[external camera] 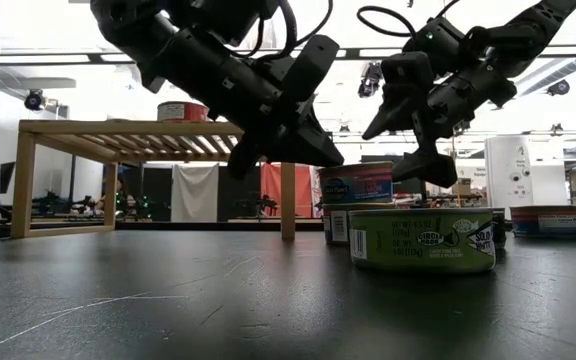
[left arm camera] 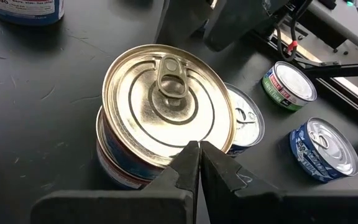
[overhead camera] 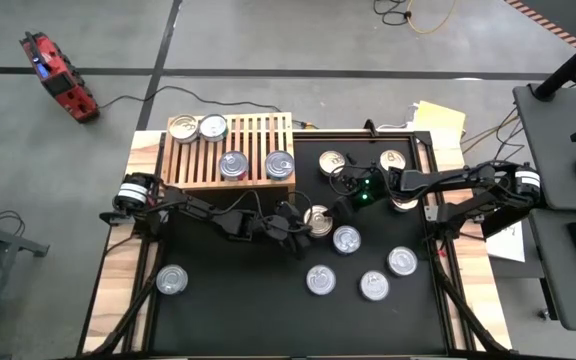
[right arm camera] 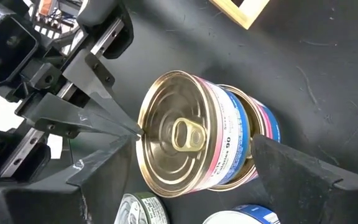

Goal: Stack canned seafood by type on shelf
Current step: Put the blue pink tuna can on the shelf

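Canned seafood is sitting in two places: four tins (overhead camera: 233,165) on the shelf (overhead camera: 230,150), the others scattered across the black mat (overhead camera: 228,300). At mid-table a gold-lidded tin (overhead camera: 318,220) is lying askew on another. The left gripper (overhead camera: 303,226), pinched shut and holding nothing, is touching its lid edge; the right gripper (right arm camera: 191,149), jaws spread wide, is straddling it without gripping. The low view is showing this tin behind a green-labelled tin (external camera: 423,240); the wrist views are showing it plainly.

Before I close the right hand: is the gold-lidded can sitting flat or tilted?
Tilted: the gold-lidded can leans off-centre on the can below.
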Controlling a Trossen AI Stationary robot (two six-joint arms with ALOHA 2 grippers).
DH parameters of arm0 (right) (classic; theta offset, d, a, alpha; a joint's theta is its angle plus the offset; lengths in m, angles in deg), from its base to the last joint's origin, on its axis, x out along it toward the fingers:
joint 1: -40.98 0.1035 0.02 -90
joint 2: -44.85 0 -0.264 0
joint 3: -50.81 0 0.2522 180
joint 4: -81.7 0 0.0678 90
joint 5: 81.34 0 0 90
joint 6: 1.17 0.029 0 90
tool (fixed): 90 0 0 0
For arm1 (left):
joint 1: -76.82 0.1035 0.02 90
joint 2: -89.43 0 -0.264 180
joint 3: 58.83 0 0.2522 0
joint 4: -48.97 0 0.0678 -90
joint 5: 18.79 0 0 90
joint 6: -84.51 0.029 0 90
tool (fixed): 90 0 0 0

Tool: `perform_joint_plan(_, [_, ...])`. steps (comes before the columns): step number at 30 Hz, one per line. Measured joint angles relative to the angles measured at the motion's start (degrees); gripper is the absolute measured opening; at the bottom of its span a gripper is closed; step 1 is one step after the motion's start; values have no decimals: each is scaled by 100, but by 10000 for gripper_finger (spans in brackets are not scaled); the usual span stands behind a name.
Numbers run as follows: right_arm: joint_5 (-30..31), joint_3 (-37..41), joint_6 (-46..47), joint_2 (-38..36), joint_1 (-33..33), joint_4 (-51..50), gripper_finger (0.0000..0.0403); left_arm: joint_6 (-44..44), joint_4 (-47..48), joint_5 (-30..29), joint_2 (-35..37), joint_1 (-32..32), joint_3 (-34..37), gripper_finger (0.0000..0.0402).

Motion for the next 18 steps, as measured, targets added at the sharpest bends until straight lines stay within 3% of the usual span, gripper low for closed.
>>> perform_joint_plan(18, [-3,2,-20,0,11,-1,329,-118,24,34,-33,-52,71,0])
